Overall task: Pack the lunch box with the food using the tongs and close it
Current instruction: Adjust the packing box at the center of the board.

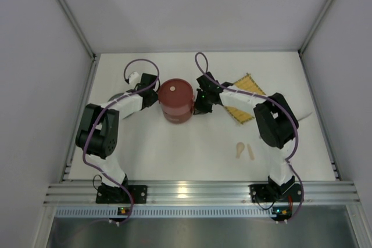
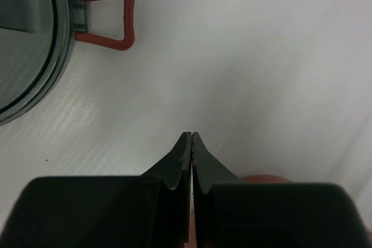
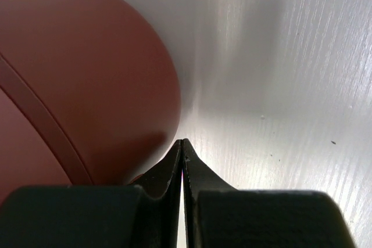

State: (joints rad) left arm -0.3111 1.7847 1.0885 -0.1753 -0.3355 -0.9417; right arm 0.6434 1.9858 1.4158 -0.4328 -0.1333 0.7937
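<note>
The dark-red lunch box (image 1: 176, 101) stands stacked and lidded in the middle of the table. My left gripper (image 1: 153, 92) sits against its left side, jaws shut with nothing seen between them; in the left wrist view the gripper (image 2: 192, 135) points at bare table, with a sliver of the lunch box (image 2: 264, 177) behind one finger. My right gripper (image 1: 200, 100) is at the box's right side, also shut; its wrist view shows the gripper (image 3: 183, 141) just beside the lunch box wall (image 3: 87, 79). The food is out of view. The tongs do not show clearly.
A round steel-lined piece (image 2: 26, 39) with a red loop handle (image 2: 107, 18) lies on the table by my left arm. The yellow woven mat (image 1: 249, 88) lies partly under my right arm. A small beige spoon and a beige stick lie near the front right.
</note>
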